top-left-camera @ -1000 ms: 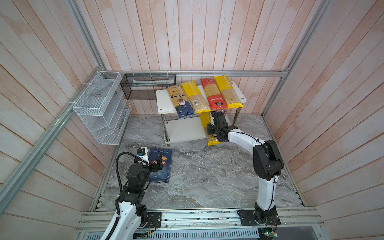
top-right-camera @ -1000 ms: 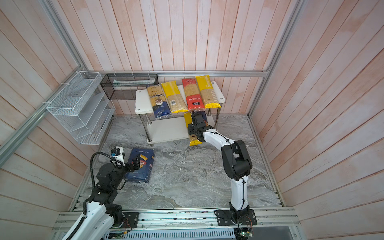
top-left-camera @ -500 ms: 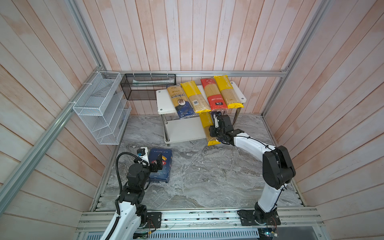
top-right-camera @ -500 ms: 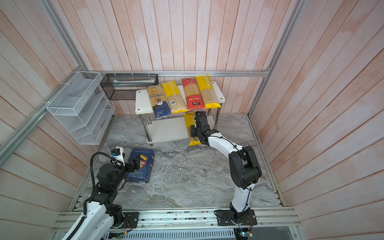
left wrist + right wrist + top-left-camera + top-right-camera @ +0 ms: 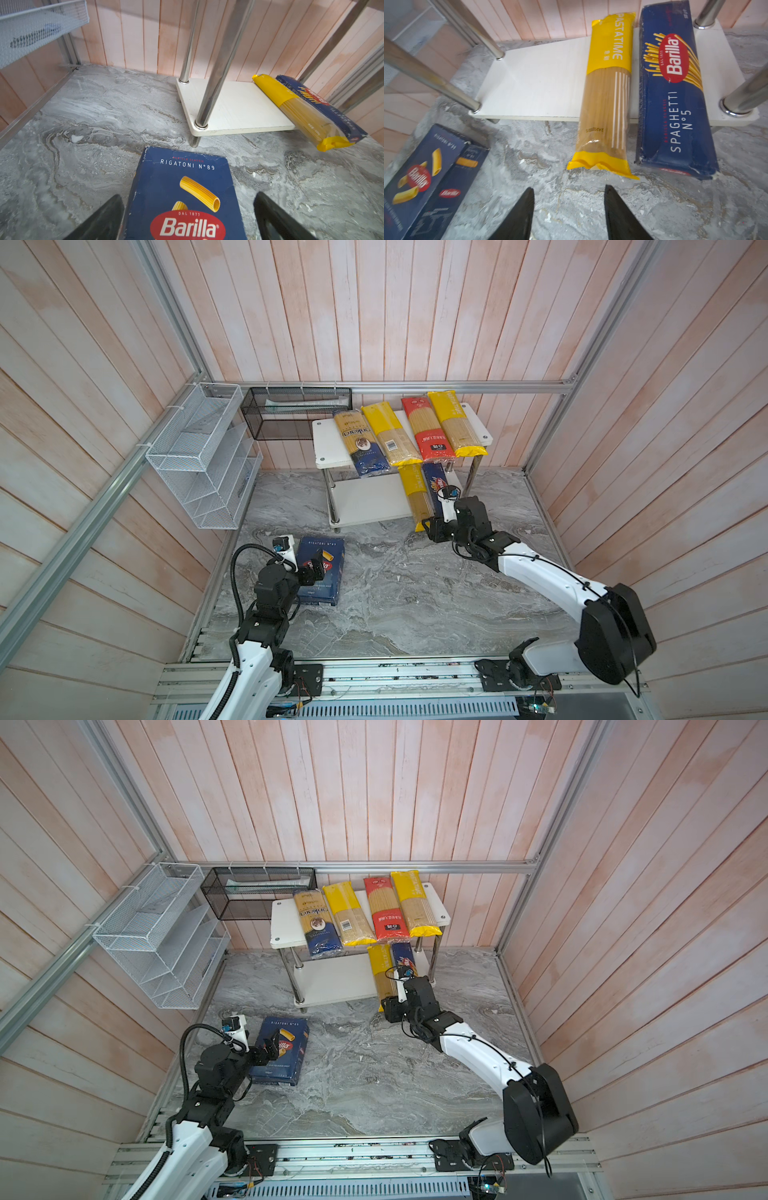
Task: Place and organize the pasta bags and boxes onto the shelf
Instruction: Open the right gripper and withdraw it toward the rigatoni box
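The shelf [image 5: 328, 448] carries a clear blue-ended bag [image 5: 361, 443], a yellow barcoded bag [image 5: 390, 439], a red bag [image 5: 426, 427] and a yellow bag [image 5: 455, 423] on its top board. On the lower board [image 5: 539, 83] a yellow PASTATIME bag [image 5: 608, 93] and the Spaghetti box [image 5: 675, 93] lie side by side, their near ends overhanging. My right gripper [image 5: 569, 191] is open and empty just in front of that bag's end. The wide Rigatoni box [image 5: 182, 176] lies flat on the floor. My left gripper [image 5: 188, 194] is open, both fingers in the air above the box.
A white wire mesh rack [image 5: 199, 460] hangs on the left wall and a black mesh basket [image 5: 291, 414] on the back wall beside the shelf. Chrome posts [image 5: 741, 97] stand at the lower board's corners. The marble floor [image 5: 415, 593] is walled on three sides.
My right gripper has drawn back from the shelf toward the front with its jaws wider apart, leaving the yellow bag on the lower board. The left arm has not moved.
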`<state>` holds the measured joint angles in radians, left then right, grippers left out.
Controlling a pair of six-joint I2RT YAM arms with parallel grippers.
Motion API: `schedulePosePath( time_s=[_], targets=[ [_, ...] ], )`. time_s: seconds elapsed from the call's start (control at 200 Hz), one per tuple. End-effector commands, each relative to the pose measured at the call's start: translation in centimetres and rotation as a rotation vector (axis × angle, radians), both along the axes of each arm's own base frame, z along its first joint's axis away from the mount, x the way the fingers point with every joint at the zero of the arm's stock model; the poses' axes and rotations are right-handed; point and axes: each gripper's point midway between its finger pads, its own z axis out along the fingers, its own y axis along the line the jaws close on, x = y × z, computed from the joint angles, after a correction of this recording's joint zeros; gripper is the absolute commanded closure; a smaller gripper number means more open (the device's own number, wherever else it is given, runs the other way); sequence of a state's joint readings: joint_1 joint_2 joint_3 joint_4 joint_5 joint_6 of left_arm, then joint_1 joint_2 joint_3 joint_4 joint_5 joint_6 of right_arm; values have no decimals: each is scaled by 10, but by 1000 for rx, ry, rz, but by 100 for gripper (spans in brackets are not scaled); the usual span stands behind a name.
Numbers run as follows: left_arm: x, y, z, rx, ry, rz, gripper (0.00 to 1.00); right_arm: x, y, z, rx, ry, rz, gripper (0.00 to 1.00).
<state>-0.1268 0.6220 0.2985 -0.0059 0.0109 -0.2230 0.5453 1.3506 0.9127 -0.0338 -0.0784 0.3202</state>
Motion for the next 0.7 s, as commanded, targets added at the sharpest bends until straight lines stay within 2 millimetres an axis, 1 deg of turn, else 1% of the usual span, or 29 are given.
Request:
schedulePosePath(
  time_s=[0.0, 0.135, 0.24, 0.34, 0.44, 0.53, 0.695],
  targets=[
    [4, 12, 9, -74, 58, 67, 0, -26, 15, 4, 30, -21, 112, 45],
    [10, 19, 0, -165, 107, 100, 0, -53, 30, 1, 75, -31, 228, 42],
    [17, 20, -8, -172, 126, 104, 0, -67, 40, 0, 144, -12, 275, 42],
    [21, 21, -23, -170, 177, 120, 0, -79, 49, 1, 185, -10, 311, 42],
    [25, 16, -30, -196, 192, 98, 0, -85, 52, 0, 201, -16, 329, 42],
    [29, 9, -31, -210, 190, 56, 1, -82, 48, -4, 202, 7, 284, 42],
    [35, 7, -36, -204, 205, 41, 0, -90, 46, -6, 229, 20, 297, 42]
  ],
)
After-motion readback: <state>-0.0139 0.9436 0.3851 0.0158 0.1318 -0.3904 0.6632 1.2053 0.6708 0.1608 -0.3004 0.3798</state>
